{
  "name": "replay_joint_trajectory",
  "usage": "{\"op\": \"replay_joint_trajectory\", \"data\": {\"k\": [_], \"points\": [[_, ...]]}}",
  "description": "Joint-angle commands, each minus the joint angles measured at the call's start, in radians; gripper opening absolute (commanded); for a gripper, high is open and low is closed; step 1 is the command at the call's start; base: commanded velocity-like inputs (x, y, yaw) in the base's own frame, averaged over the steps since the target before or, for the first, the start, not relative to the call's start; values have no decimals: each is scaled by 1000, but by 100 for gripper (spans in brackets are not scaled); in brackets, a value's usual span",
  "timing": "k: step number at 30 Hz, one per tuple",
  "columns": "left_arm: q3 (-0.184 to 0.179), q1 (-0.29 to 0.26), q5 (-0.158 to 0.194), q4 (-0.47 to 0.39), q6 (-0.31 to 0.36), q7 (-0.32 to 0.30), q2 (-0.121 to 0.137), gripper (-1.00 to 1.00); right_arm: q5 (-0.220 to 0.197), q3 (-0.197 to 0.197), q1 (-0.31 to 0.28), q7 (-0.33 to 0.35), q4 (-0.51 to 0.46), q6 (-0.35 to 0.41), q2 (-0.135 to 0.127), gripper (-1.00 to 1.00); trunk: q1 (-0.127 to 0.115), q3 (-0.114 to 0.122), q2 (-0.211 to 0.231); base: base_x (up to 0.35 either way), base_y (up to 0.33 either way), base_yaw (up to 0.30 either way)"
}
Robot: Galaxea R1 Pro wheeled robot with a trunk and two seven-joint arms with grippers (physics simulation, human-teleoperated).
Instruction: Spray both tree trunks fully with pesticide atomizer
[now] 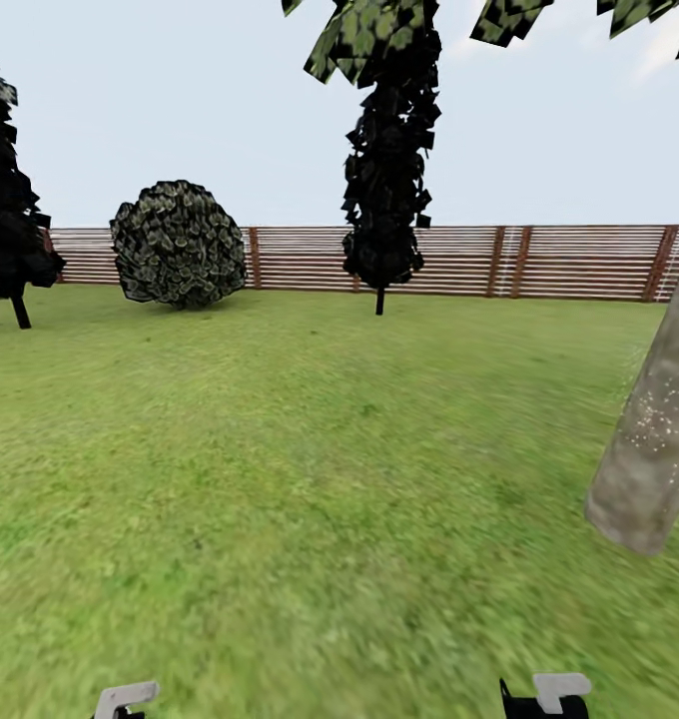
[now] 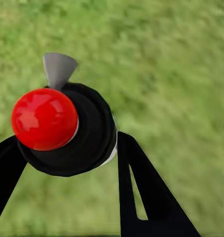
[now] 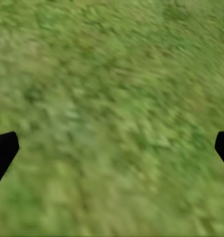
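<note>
The pesticide atomizer (image 2: 62,129), red cap toward the camera, sits clamped between the left gripper (image 2: 67,163) fingers (image 2: 146,192). The right gripper (image 3: 112,148) fingers (image 3: 3,150) are spread wide over bare grass (image 3: 112,89). Beyond the right fingers a tree trunk (image 1: 654,439) carries white specks, probably pesticide (image 1: 659,424). Open lawn runs ahead to the fence (image 1: 569,262).

Everything is lit flat and bright, pale overcast-looking sky (image 1: 230,110), hardly any shadows cast. The grass (image 1: 280,479) is smeared and blurry up close, especially in both wrist views. A soft glare is seen on the atomizer's red cap (image 2: 44,118).
</note>
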Motion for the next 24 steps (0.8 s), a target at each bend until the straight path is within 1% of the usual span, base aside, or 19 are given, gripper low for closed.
{"op": "replay_joint_trajectory", "data": {"k": [1,16,19,21,24], "points": [[-9,-1,5,0,-3,11,0,-100,9,-8,-1,2,1,-5,0,100,0,0,0,0,0,233],[-9,-1,5,0,-3,11,1,-100,9,-9,-1,2,1,-5,0,100,0,14,0,0,6,231],[-9,-1,5,0,-3,11,3,-100,9,-9,-1,2,1,-5,-1,100,0,17,0,0,182,230],[-9,-1,5,0,-3,11,-1,-100,9,-8,-1,2,1,-5,0,100,0,19,0,0,295,230],[-9,-1,5,0,-1,11,0,-100,9,-8,-1,1,1,-5,0,100,0,22,0,0,307,229]]}}
